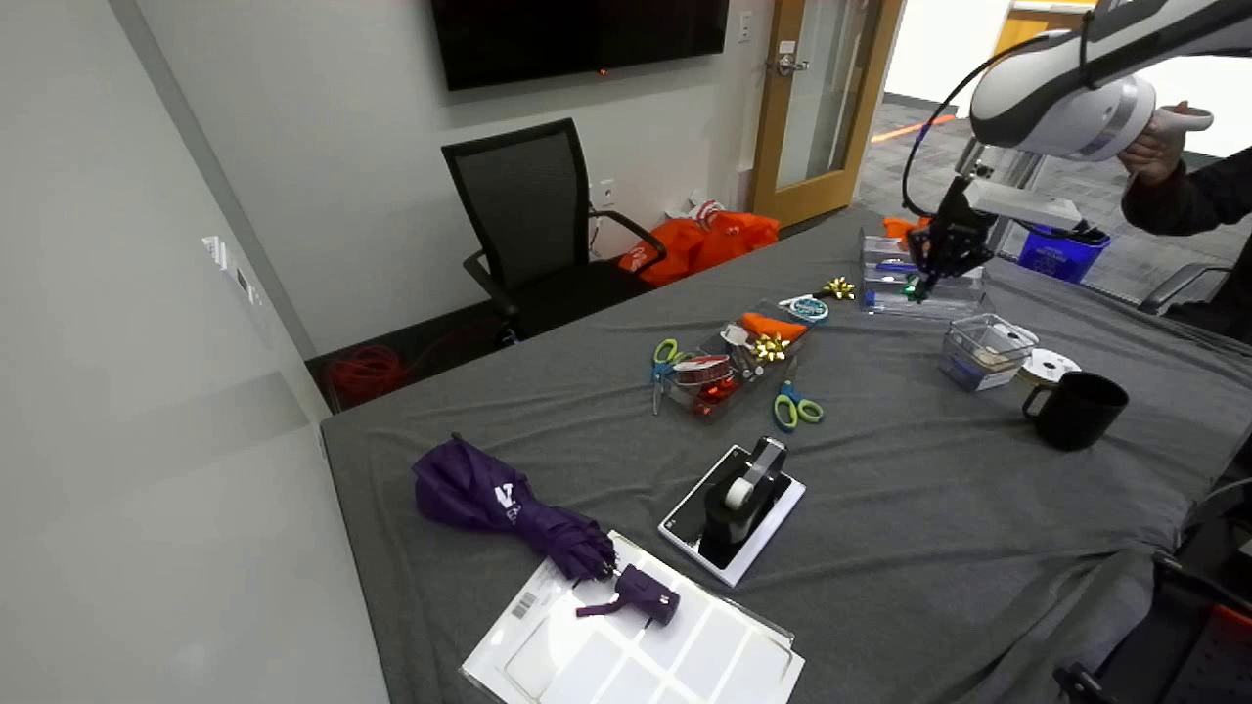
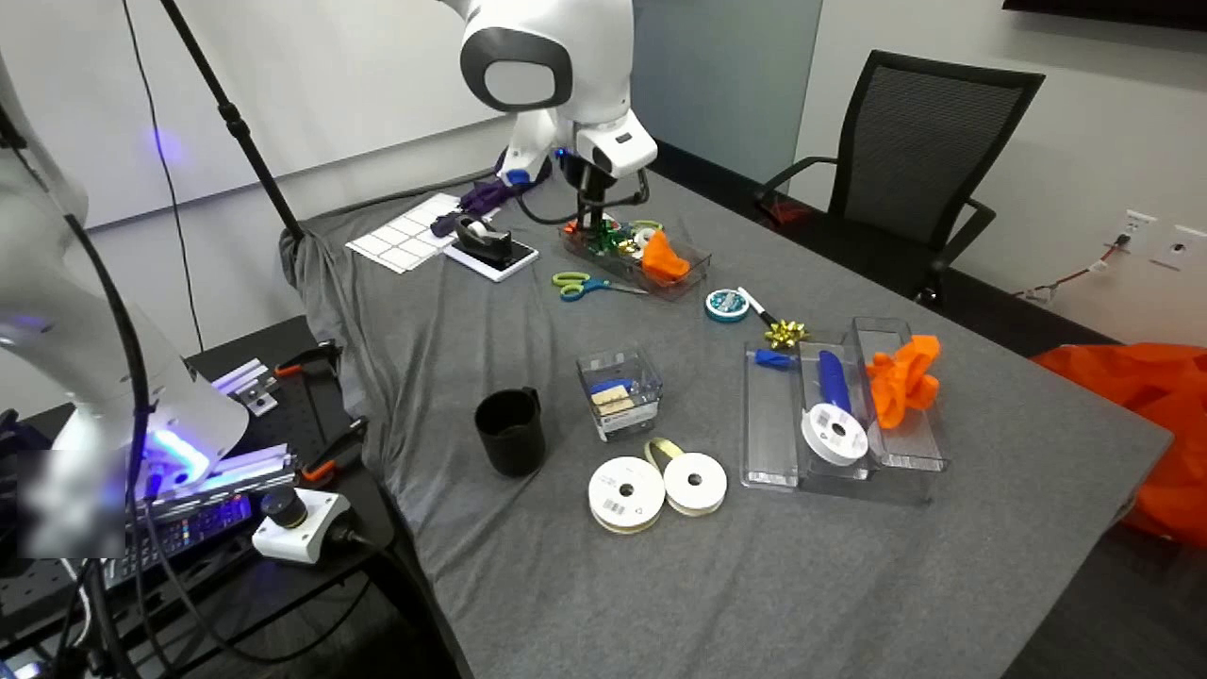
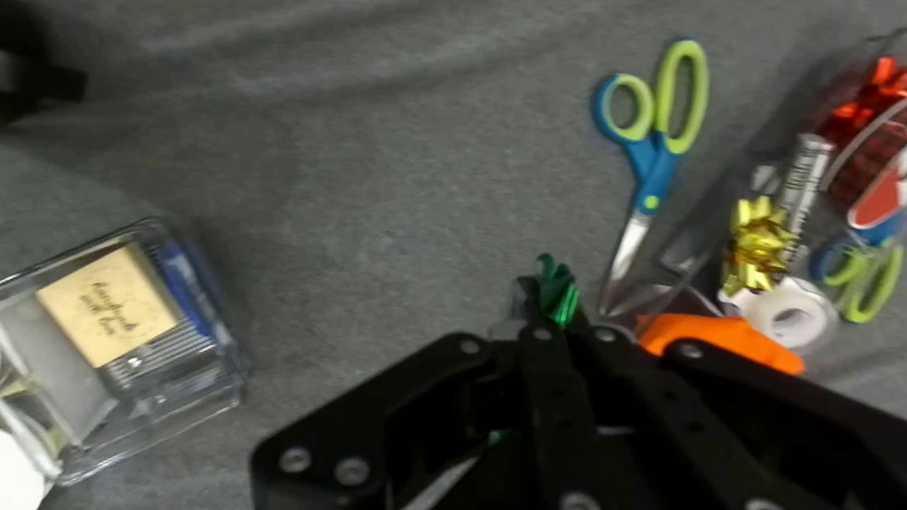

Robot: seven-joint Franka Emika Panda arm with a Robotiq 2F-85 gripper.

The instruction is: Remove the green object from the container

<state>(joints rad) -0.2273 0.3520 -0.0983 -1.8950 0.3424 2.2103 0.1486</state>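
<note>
The green object (image 3: 558, 292) is a small shiny bow piece. My gripper (image 3: 551, 312) is shut on it, and its curled end sticks out past the fingertips. The gripper is in the air, with the grey cloth far below. In both exterior views the gripper (image 1: 924, 288) (image 2: 592, 226) points down with green at its tips (image 1: 912, 286) (image 2: 603, 238). The container seems to be the clear low tray (image 2: 696, 272) with red ribbon, a gold bow, tape and orange cloth in it; it shows at the right of the wrist view (image 3: 666, 297), beside and below the gripper.
Blue-green scissors (image 3: 652, 177) lie by the tray. A small clear box (image 2: 644, 415) with a wooden block, a black mug (image 2: 509, 429) and white spools (image 2: 625, 490) stand nearby. A clear compartment organizer (image 2: 768, 434) and tape dispenser (image 2: 486, 243) are farther off. A person's hand (image 1: 1154, 152) is behind the arm.
</note>
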